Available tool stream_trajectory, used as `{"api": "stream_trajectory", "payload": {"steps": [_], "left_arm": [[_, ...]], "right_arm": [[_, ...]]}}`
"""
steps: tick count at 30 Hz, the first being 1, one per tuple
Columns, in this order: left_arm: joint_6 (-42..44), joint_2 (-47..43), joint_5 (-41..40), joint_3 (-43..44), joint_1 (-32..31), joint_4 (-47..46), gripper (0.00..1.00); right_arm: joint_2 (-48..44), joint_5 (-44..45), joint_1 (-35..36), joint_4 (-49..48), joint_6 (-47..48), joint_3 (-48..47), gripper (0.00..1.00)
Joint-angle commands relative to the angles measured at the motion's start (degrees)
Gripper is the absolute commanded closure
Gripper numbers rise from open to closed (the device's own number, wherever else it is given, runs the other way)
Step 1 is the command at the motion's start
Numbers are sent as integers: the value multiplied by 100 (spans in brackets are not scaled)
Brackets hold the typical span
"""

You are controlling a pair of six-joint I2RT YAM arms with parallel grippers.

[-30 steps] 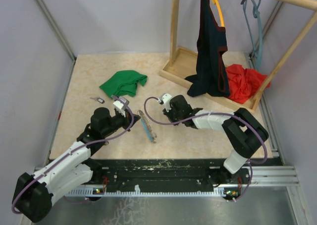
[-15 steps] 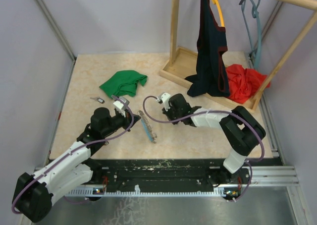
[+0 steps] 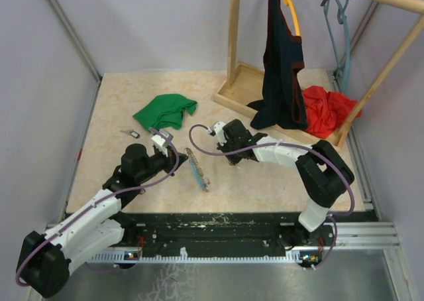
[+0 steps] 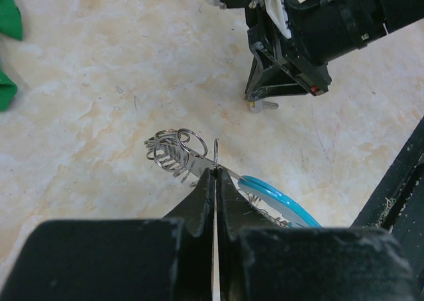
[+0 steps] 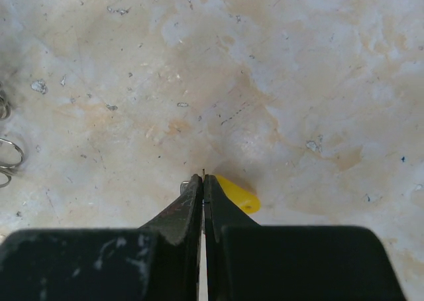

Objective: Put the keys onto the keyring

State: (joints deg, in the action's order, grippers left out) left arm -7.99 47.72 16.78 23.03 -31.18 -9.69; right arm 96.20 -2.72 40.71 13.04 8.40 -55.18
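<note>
The left gripper (image 4: 213, 179) pinches the keyring (image 4: 175, 152); beyond the keyring, the right gripper (image 5: 203, 180) is shut just above a yellow-headed key (image 5: 238, 195) on the tabletop (image 5: 305, 75).

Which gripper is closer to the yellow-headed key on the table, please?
Right. The right gripper is closed just above the yellow-headed key; the left gripper is apart from it, clamped on the keyring.

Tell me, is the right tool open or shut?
Shut. The right tool shows black fingers meeting at the tips in its wrist view, just above the tiny yellow-headed metal key.
</note>
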Motion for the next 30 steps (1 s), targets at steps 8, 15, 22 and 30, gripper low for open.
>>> {"api": "stream_trajectory", "payload": {"steps": [8,15,22,30], "left_arm": [[7,-13,109,187,-11,22,100],[32,1,89,204,-22,75,100],[43,-30,65,222,-20,128,100],[25,-28,117,204,-29,87,100]], "right_arm": [[666,432,-45,2499,-41,-1638,100],[1314,502,-7,3058,51,-2358,100],[1614,428,43,3163,74,-2785,88],[695,135,52,2430,10,-2196,74]]}}
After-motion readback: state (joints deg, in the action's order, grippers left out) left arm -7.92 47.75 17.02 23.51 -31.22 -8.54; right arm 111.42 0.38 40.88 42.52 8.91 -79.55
